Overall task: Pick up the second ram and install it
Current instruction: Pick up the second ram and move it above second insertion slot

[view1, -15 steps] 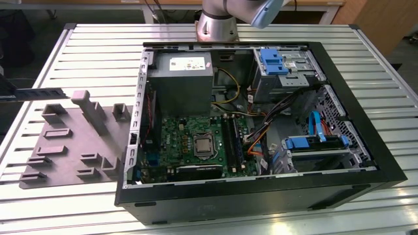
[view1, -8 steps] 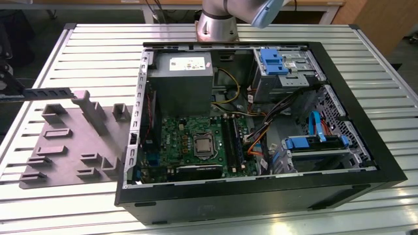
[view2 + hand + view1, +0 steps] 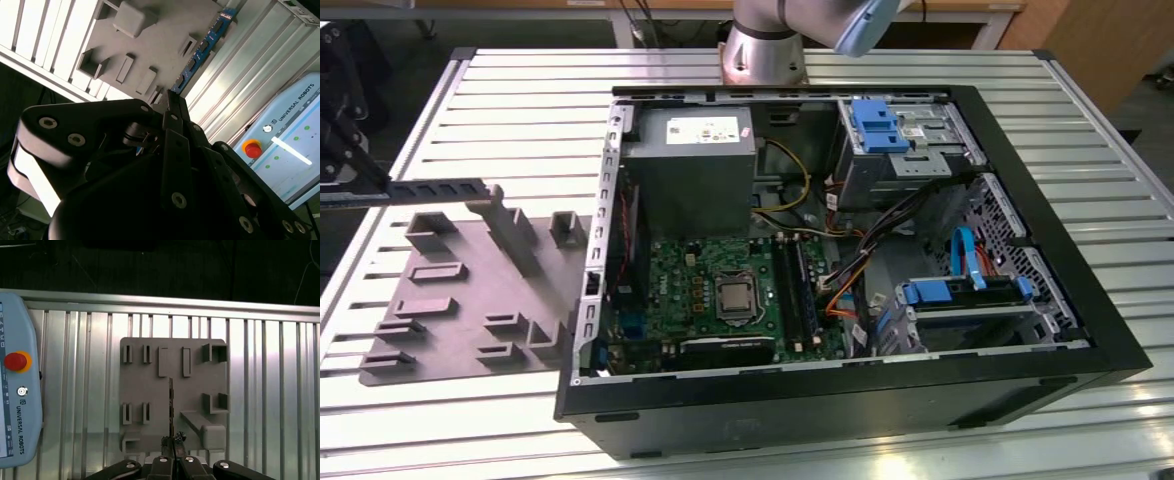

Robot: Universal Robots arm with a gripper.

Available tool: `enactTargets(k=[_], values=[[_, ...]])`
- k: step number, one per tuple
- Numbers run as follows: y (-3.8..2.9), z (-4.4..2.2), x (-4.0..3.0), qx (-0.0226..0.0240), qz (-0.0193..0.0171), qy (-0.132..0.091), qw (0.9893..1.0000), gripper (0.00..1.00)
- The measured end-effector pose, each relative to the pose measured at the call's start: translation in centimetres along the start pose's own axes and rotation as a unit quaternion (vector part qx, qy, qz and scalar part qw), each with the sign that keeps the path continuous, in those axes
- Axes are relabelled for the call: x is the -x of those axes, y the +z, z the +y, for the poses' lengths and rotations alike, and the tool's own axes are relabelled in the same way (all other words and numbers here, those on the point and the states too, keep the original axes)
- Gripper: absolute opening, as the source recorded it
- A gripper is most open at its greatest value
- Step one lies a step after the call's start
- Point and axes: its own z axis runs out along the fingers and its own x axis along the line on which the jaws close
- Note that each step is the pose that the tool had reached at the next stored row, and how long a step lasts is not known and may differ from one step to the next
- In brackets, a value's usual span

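Observation:
My gripper [image 3: 172, 99] is shut on the middle part of the second ram [image 3: 202, 47], a narrow blue-green board with a row of black chips. One end of the stick points away from the fingers toward the grey fixture plate [image 3: 150, 45] below. In the first wrist view the ram [image 3: 171, 400] shows edge-on as a thin dark line over the middle of the plate [image 3: 145, 390], with the gripper [image 3: 172, 440] clamped near its middle. In the exterior view the open computer case [image 3: 854, 400] lies on the table, and the black memory slots [image 3: 794, 285] sit on the green motherboard [image 3: 707, 270].
The grey fixture plate [image 3: 454, 300] with raised blocks lies at the exterior view's left of the case. A grey power-supply box [image 3: 687, 160], cable bundles [image 3: 854, 280] and blue drive brackets [image 3: 961, 290] fill the case. A teach pendant [image 3: 15, 390] with a red button rests on the slatted table [image 3: 270, 390].

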Motion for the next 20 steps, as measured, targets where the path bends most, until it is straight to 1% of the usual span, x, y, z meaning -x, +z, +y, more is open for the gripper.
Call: enactTargets(k=[10,20], values=[[-0.07,-1.66,-0.01,0.0,0.0,0.0,1.0,0.12],[-0.12,-2.98,-0.01,0.0,0.0,0.0,1.0,0.12]])
